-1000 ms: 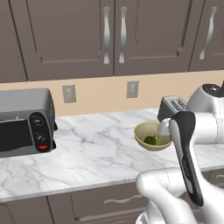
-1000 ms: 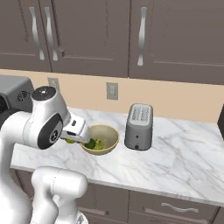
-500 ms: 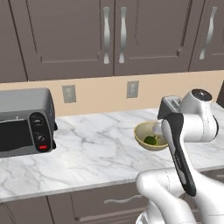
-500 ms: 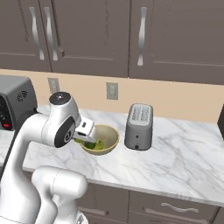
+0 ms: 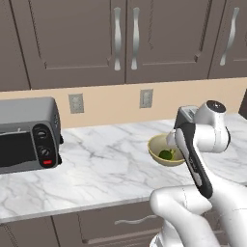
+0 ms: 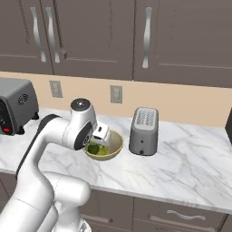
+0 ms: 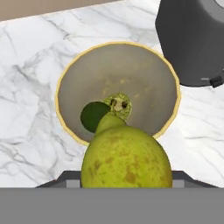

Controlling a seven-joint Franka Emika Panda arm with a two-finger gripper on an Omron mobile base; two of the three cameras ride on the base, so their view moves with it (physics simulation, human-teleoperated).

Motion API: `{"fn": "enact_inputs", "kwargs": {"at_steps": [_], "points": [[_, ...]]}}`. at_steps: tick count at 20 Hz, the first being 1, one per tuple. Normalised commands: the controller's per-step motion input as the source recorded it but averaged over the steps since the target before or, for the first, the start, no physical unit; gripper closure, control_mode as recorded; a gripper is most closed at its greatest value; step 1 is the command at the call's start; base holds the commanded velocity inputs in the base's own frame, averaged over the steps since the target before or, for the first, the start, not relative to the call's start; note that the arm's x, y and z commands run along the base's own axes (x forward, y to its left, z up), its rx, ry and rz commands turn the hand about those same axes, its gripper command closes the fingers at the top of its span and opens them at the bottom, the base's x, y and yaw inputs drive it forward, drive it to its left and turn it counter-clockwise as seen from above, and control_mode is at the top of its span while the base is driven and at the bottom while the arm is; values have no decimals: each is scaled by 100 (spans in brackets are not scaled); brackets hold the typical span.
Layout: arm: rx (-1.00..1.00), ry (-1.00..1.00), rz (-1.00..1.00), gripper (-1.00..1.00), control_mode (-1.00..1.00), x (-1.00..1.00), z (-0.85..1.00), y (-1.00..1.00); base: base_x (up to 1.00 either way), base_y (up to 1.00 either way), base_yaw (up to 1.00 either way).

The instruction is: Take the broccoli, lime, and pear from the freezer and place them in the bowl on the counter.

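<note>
Claw (image 7: 126,186) grips the pear (image 7: 126,164) at the bottom centre of the hand view, with the pear's narrow stem end pointing up the frame toward the bowl (image 7: 70,70). Its long axis runs from the claw straight toward the bowl's middle, so the release point seems to lie just ahead. Inside the bowl sit the dark lime (image 7: 92,115) and the pale broccoli (image 7: 118,104), touching each other. Bowl rests on the marble counter (image 7: 30,65), with the toaster (image 7: 192,39) at upper right. I can read no writing anywhere.

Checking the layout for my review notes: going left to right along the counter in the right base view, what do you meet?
Toaster oven → bowl with greens inside → silver toaster.
</note>
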Motion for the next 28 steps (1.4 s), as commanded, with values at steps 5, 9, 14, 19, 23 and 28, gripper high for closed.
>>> {"fn": "enact_inputs", "kwargs": {"at_steps": [5, 9, 14, 19, 23, 28], "points": [[1, 1, 0, 100, -100, 48, -42, -16, 0, 0, 0], [0, 1, 0, 100, -100, 49, -36, -9, 0, 0, 0], [0, 0, 0, 100, -100, 49, -45, -11, 0, 0, 0], [0, 0, 0, 100, -100, 45, -36, -16, 0, 0, 0], [0, 0, 0, 100, -100, 44, -26, -22, 0, 0, 0], [0, 6, 0, 100, -100, 2, -14, -7, 0, 0, 0]]}}
